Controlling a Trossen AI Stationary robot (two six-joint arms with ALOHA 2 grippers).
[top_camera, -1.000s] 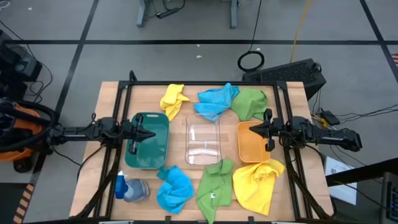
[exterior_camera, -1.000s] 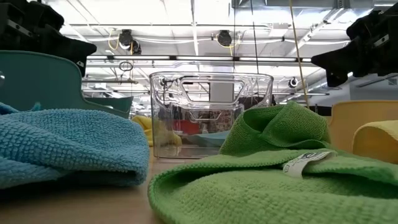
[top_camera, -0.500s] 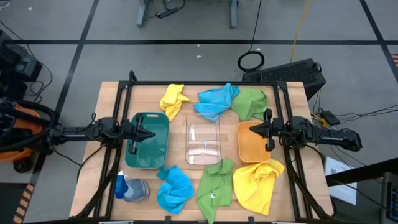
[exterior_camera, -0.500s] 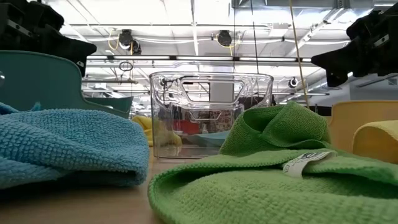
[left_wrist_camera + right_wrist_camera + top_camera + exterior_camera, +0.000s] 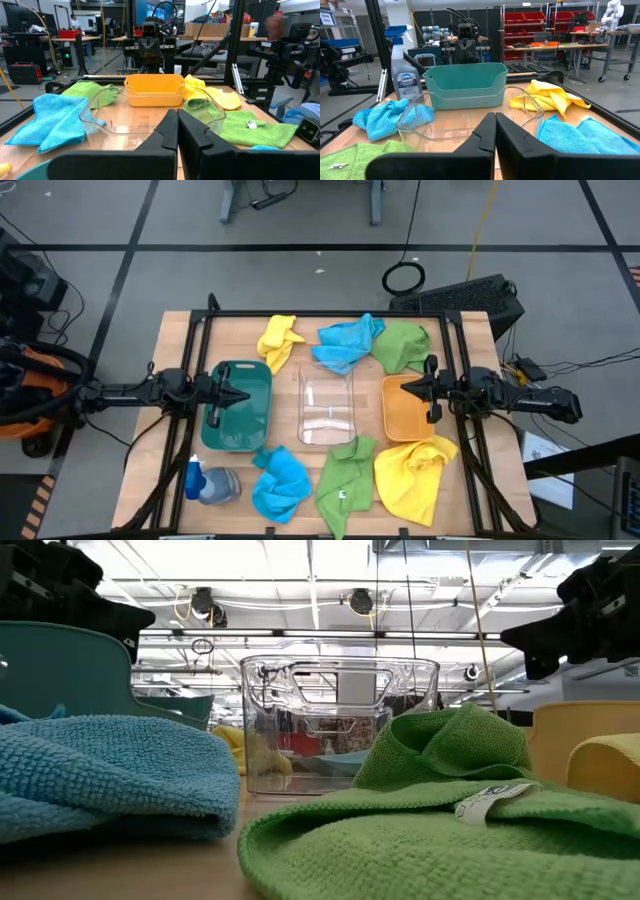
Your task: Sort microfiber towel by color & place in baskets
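Observation:
Three baskets stand in a row across the table's middle: dark green (image 5: 236, 420), clear (image 5: 326, 406), orange (image 5: 408, 418). Behind them lie a yellow towel (image 5: 278, 340), a blue towel (image 5: 345, 342) and a green towel (image 5: 404, 345). In front lie a blue towel (image 5: 281, 483), a green towel (image 5: 344, 483) and a yellow towel (image 5: 415, 475). My left gripper (image 5: 246, 395) is shut and level above the green basket, pointing right. My right gripper (image 5: 405, 388) is shut above the orange basket, pointing left. Neither touches anything.
A blue-capped spray bottle (image 5: 205, 483) stands at the near left corner beside the blue towel. A dark frame (image 5: 330, 316) runs around the tabletop. Bare wood shows between the baskets and at the far corners.

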